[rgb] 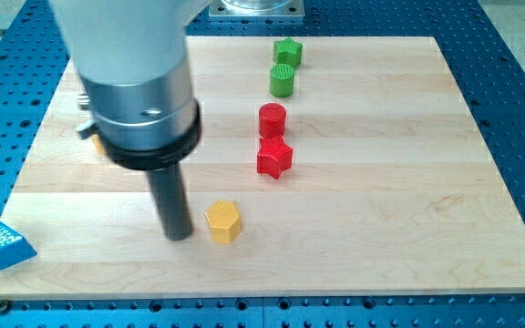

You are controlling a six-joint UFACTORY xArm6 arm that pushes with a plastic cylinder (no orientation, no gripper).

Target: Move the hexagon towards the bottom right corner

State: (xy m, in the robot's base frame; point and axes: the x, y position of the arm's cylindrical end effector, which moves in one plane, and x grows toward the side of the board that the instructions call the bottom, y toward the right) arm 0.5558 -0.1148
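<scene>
A yellow hexagon block (223,220) lies on the wooden board (381,210), below the board's middle and left of centre. My tip (179,235) rests on the board just left of the hexagon, a small gap apart from it. The dark rod rises from the tip into the arm's grey and black body (144,100), which fills the view's upper left.
A red star block (274,158) and a red cylinder (272,119) stand above the hexagon, to its right. A green cylinder (283,79) and a green star (288,51) sit near the top edge. An orange block (94,138) peeks out behind the arm. A blue block (3,244) lies on the board's bottom left corner.
</scene>
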